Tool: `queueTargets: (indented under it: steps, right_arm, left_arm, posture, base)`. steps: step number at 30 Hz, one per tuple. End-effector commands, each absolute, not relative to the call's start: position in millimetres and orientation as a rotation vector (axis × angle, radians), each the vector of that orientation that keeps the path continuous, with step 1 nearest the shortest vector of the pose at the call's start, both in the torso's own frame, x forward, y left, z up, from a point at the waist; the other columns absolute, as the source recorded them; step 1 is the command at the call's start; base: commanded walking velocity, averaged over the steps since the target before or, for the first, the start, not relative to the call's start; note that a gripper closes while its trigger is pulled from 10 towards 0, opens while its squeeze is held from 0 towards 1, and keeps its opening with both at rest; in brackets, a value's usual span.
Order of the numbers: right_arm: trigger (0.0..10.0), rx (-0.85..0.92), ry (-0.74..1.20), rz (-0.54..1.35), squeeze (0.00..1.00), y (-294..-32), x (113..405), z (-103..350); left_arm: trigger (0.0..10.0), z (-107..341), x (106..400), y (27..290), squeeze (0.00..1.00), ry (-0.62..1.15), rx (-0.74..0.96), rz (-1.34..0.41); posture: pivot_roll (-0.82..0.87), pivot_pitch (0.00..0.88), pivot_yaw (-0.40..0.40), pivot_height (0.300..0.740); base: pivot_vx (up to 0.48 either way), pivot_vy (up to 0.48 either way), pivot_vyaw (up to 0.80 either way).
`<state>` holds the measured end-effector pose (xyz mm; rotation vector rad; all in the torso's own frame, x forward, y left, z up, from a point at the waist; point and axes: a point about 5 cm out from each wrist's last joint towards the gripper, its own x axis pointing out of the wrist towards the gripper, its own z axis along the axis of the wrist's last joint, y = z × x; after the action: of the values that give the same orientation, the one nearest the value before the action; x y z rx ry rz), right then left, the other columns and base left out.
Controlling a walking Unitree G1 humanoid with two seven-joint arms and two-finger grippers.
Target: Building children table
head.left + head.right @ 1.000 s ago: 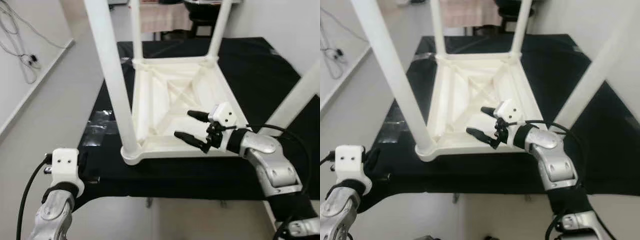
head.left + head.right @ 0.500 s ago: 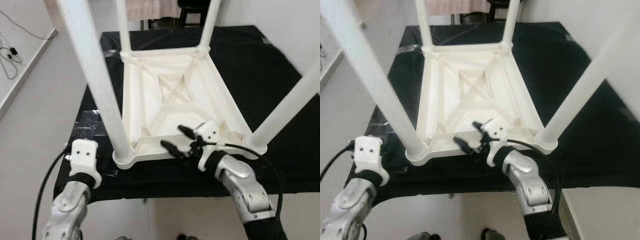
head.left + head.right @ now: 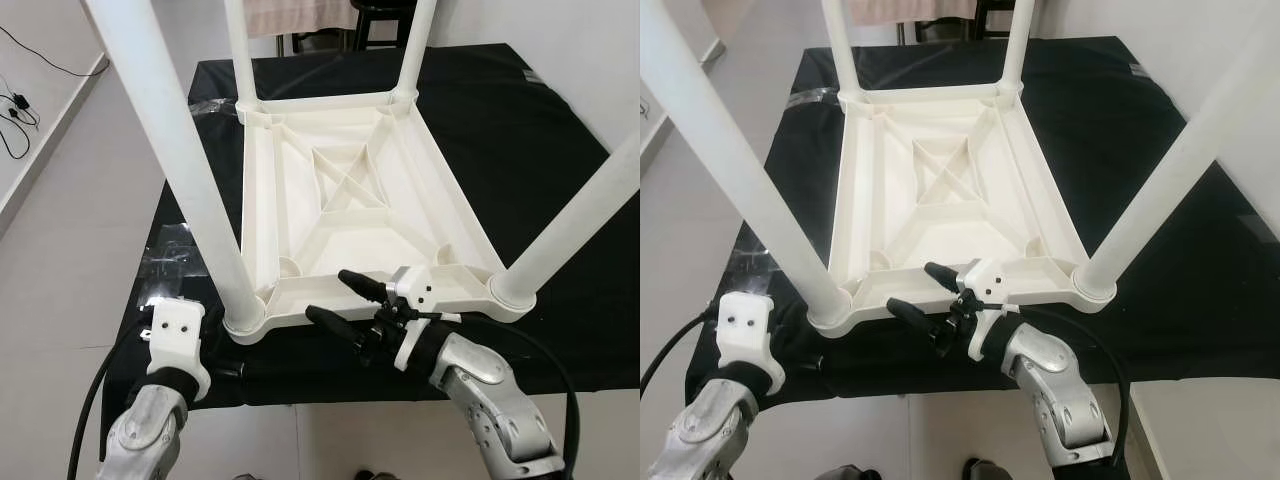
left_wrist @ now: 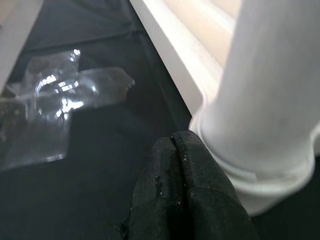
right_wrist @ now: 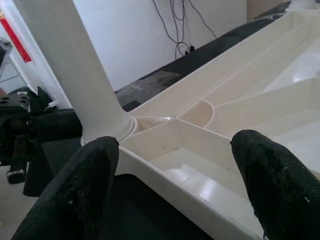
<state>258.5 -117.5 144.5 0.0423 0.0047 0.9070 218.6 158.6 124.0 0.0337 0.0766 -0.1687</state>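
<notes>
Left eye view: our white table [image 3: 340,200] lies upside down on the black mat [image 3: 520,140].
Right claw [image 3: 345,303]: wide open at the table's near edge.
Left claw [image 4: 175,150]: pressed closed beside the near leg [image 3: 185,160].
Nearby: clear plastic [image 4: 60,100] on the mat.

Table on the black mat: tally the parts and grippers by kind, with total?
White upturned tabletop: 1
White table legs, all seated in corner sockets: 4 ()
Black-fingered grippers: 2 (left gripper, right gripper)
Black mat: 1
Crossed clear tape patch at the left: 1
Total: 9
</notes>
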Motion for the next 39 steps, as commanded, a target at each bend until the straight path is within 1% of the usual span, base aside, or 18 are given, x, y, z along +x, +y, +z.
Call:
queueTargets:
  steps: [1, 8, 10, 11, 12, 14, 15, 16, 17, 18, 21, 24, 26, 29, 33, 39]
  right_arm:
    - [10.0, 0.061, 0.01, 0.933, 0.0, -114, 255, 144]
    - [10.0, 0.079, 0.008, 0.94, 0.0, -116, 255, 146]
    - [10.0, 0.069, 0.013, 0.946, 0.0, -120, 254, 146]
    - [10.0, 0.069, 0.013, 0.946, 0.0, -120, 254, 146]
    - [10.0, 0.055, 0.018, 0.945, 0.0, -125, 255, 146]
    - [10.0, 0.05, 0.02, 0.944, 0.0, -127, 255, 146]
    - [10.0, 0.043, 0.017, 0.94, 0.0, -130, 257, 147]
    - [10.0, 0.043, 0.017, 0.94, 0.0, -130, 257, 147]
    - [10.0, 0.037, 0.011, 0.937, 0.0, -136, 258, 150]
    - [10.0, 0.037, 0.011, 0.937, 0.0, -136, 258, 150]
    - [10.0, 0.038, 0.0, 0.948, 0.0, -149, 261, 159]
    - [10.0, 0.036, -0.003, 0.951, 0.0, -154, 261, 162]
    - [10.0, 0.033, -0.004, 0.953, 0.0, -166, 262, 167]
    - [10.0, 0.016, 0.007, 0.971, 0.0, -174, 261, 169]
    - [10.0, 0.002, 0.034, 1.02, 0.0, -170, 256, 166]
    - [10.0, -0.01, 0.029, 1.023, 0.0, -163, 258, 165]
  left_arm:
    - [10.0, 121, 215, 156, 0.0, 0.099, 0.022, -0.19]
    - [10.0, 119, 212, 157, 0.0, 0.111, 0.022, -0.196]
    - [10.0, 120, 208, 153, 0.0, 0.12, 0.01, -0.251]
    - [10.0, 120, 208, 153, 0.0, 0.12, 0.01, -0.251]
    - [10.0, 121, 204, 148, 0.0, 0.128, 0.002, -0.331]
    - [10.0, 121, 202, 145, 0.0, 0.13, 0.002, -0.361]
    - [10.0, 123, 201, 141, 0.0, 0.13, -0.017, -0.409]
    - [10.0, 123, 201, 141, 0.0, 0.13, -0.017, -0.409]
    - [10.0, 127, 198, 132, 0.0, 0.125, -0.041, -0.507]
    - [10.0, 127, 198, 132, 0.0, 0.125, -0.041, -0.507]
    - [10.0, 131, 197, 122, 0.0, 0.126, -0.07, -0.667]
    - [10.0, 132, 197, 121, 0.0, 0.127, -0.078, -0.707]
    - [10.0, 133, 195, 120, 0.0, 0.144, -0.099, -0.771]
    - [10.0, 132, 193, 121, 0.0, 0.163, -0.089, -0.794]
    - [10.0, 129, 189, 127, 0.0, 0.186, -0.072, -0.79]
    - [10.0, 129, 188, 128, 0.0, 0.197, -0.083, -0.809]
  posture:
    - [0.02, 0.144, 0.006, 0.74]
    - [0.02, 0.144, 0.003, 0.74]
    - [0.02, 0.144, 0.003, 0.74]
    - [0.02, 0.144, 0.003, 0.74]
    - [0.02, 0.148, 0.001, 0.74]
    - [0.02, 0.148, 0.001, 0.74]
    - [0.02, 0.147, 0.001, 0.74]
    - [0.02, 0.147, 0.001, 0.74]
    - [0.02, 0.14, 0.001, 0.74]
    - [0.02, 0.14, 0.001, 0.74]
    - [0.01, 0.136, 0.004, 0.74]
    - [0.01, 0.137, 0.003, 0.74]
    - [0.01, 0.137, 0.007, 0.74]
    - [0.01, 0.138, 0.008, 0.74]
    - [0.01, 0.14, 0.005, 0.74]
    - [0.02, 0.14, 0.0, 0.74]
  base:
    - [0.0, 0.0, 0.0]
    - [0.0, 0.0, 0.0]
    - [0.0, 0.0, 0.0]
    - [0.0, 0.0, 0.0]
    - [0.0, 0.0, 0.0]
    - [0.0, 0.0, 0.0]
    - [0.0, 0.0, 0.0]
    - [0.0, 0.0, 0.0]
    - [0.0, 0.0, 0.0]
    - [0.0, 0.0, 0.0]
    - [0.0, 0.0, 0.0]
    - [0.0, 0.0, 0.0]
    - [0.0, 0.0, 0.0]
    - [0.0, 0.0, 0.0]
    - [0.0, 0.0, 0.0]
    - [0.0, 0.0, 0.0]
